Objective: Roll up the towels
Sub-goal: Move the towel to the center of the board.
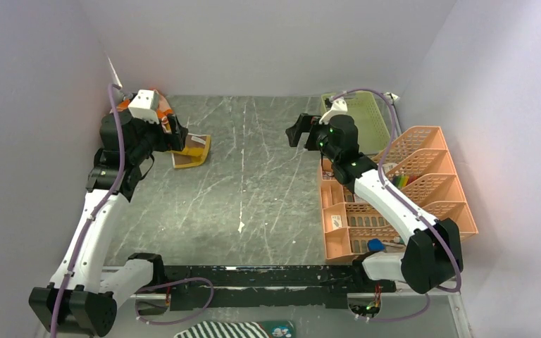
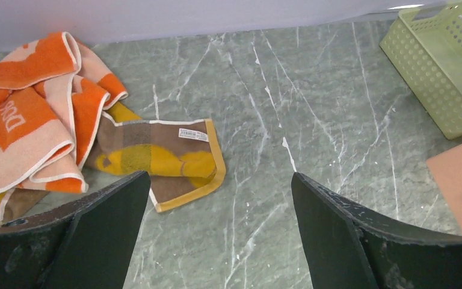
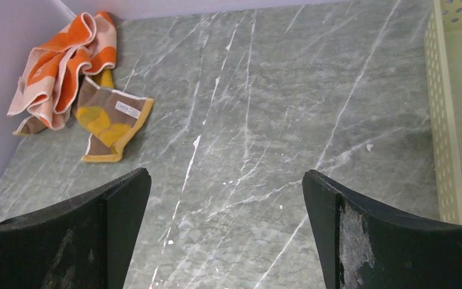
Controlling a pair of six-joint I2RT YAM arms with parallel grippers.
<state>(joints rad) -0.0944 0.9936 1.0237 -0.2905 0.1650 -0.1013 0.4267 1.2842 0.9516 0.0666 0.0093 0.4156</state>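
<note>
The orange towel with a cream border lies crumpled in the far left corner, against the wall; it also shows in the right wrist view. The smaller mustard-yellow towel lies partly under it, spread flat toward the right, with a white label on top; it shows in the top view and the right wrist view. My left gripper is open and empty, held above the table just near of the yellow towel. My right gripper is open and empty, far to the right of both towels, at the table's back right.
A light green perforated basket stands at the back right, close to my right gripper. Orange plastic organiser trays with small items line the right side. A black-and-white striped cloth lies below the near edge.
</note>
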